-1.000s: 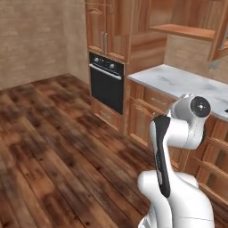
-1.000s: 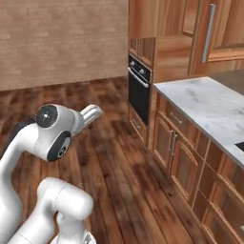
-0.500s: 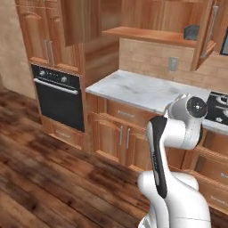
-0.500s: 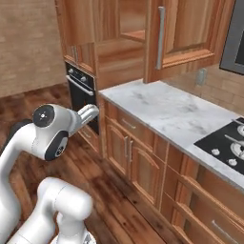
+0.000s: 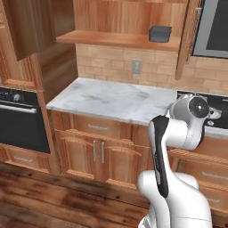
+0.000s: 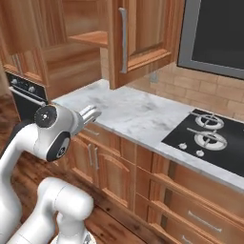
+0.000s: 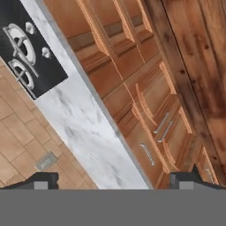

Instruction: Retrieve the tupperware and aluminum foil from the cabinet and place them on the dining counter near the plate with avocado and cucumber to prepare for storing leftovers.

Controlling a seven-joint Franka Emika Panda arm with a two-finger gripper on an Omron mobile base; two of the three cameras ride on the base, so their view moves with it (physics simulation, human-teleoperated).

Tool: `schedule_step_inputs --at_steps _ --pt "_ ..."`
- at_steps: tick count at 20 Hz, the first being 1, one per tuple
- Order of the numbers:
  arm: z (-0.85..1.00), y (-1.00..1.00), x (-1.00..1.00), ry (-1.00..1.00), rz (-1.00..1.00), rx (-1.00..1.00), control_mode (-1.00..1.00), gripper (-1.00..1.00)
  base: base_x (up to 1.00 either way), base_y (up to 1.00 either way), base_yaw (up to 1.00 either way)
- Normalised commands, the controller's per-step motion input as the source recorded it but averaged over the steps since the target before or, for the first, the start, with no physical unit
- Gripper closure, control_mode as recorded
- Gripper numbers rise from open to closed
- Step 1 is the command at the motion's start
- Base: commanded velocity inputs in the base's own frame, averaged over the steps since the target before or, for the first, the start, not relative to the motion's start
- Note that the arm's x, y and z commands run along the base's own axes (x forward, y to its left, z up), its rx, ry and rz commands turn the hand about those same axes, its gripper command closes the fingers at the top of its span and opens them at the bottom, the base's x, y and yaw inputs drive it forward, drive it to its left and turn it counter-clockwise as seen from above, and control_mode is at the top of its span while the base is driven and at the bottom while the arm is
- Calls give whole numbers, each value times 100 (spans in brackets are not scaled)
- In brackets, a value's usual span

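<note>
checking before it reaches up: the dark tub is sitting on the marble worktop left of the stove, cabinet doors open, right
Not quite. The dark tub sits up on the shelf board of the open wooden cabinet, above the marble worktop, not on it. The left base view shows this. The rest holds: the cabinet doors stand open and the stove lies to the right of that stretch of worktop.

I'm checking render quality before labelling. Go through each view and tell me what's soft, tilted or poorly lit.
Left base view: even light, the cabinet shelf shaded, the tupperware a dark, detail-poor block. Right base view: edges soft, the marble worktop bright without glare, the stove legible. Hand view: rolled steeply, drawer fronts blurred, the gripper open, tips dark at the bottom.
</note>
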Motion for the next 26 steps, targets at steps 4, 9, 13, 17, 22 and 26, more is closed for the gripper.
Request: schedule_step_inputs --at_steps 4,9,13,17,22,26 --pt "0 0 0 0 0 0 100 -100 46 50 -27" --pt "0 0 0 0 0 0 100 -100 46 52 -19" --pt "0 0 0 0 0 0 100 -100 51 27 -26" --pt "0 0 0 0 0 0 100 -100 57 5 -35" --pt "0 0 0 0 0 0 100 -100 57 5 -39" --pt "0 0 0 0 0 0 100 -100 53 36 -34"
